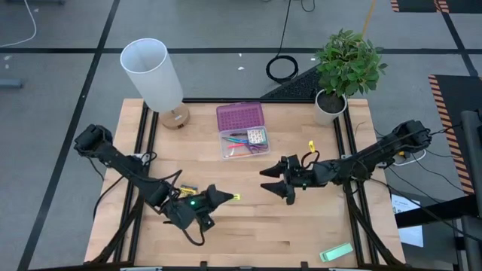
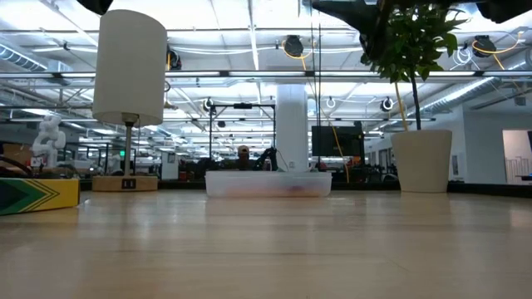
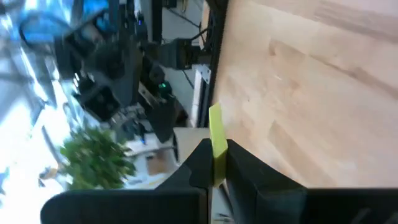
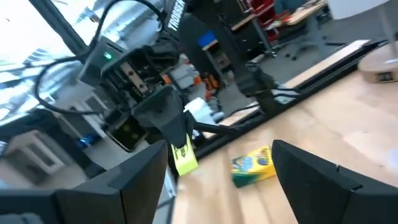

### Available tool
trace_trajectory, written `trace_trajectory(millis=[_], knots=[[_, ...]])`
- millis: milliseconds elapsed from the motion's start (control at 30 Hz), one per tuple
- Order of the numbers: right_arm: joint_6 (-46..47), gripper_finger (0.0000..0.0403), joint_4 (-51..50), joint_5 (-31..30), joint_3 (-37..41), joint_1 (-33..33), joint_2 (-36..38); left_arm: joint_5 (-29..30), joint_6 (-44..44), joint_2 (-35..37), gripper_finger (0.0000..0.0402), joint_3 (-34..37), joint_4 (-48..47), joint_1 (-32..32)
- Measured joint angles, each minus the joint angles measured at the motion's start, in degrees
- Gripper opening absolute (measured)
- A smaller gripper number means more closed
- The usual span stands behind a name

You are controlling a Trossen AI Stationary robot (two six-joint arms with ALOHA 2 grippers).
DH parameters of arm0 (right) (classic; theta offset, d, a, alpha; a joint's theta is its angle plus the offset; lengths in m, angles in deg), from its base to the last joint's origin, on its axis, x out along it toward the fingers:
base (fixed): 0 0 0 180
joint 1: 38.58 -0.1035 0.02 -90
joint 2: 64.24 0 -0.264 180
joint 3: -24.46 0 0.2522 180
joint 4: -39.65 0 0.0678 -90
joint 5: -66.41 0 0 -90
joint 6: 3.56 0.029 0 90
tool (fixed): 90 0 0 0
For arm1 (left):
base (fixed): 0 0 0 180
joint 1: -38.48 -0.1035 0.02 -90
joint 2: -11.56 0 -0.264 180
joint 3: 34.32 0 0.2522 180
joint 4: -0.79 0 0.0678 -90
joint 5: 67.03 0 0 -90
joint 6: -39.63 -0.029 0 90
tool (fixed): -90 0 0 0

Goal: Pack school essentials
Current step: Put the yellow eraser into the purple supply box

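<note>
A tiny yellow block sticks out of my left gripper, which is shut on it above the table's near middle. The yellow-green crayon box lies flat on the table beside my left arm. The pencil case sits toward the far middle, purple lid open, with pencils and a small packet in its clear tray. My right gripper hovers open right of centre, facing my left gripper, with nothing between its fingers. My left gripper pinches one end of the yellow block between its two fingers. The fingers lie roughly level and point toward the table's right. The block's free end juts out past the fingertips, and the right wrist view shows the block clear of the table.
A white lamp stands at the far left and a potted plant at the far right. A pale green flat block lies at the near right edge. Bare wood stretches between the grippers and the near edge.
</note>
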Motion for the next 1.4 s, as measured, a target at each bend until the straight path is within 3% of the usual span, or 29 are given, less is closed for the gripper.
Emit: trace_trajectory(millis=[133, 233, 333, 567, 967, 1400], knots=[[2.09, 0.0281, 5.37, 3.11, 0.24, -0.10, -3.15, 0.30, -11.40, 0.00, 0.0030, 0.00, 0.38, 1.42], [3.43, 0.0281, 11.16, 4.41, 0.24, -0.08, -7.04, 5.12, -18.42, -0.14, 0.0030, 0.00, 2.53, 2.61], [5.82, 0.0281, 17.84, 4.39, 0.24, 0.47, -11.29, 10.28, -22.91, -0.17, 0.0030, 0.00, 4.16, 2.86], [10.98, 0.0281, 27.45, 4.42, 0.22, 2.65, -18.85, 13.57, -29.12, -0.22, 0.0030, 0.60, 4.53, 2.31], [12.52, 0.0281, 28.19, 6.03, -4.91, 3.46, -24.64, 16.10, -34.76, -0.98, 0.0030, 2.47, 5.16, 0.08], [12.48, 0.0281, 26.07, 7.27, -5.57, 3.44, -24.62, 12.50, -42.51, -5.49, 0.0030, 2.49, 13.70, -2.41]])
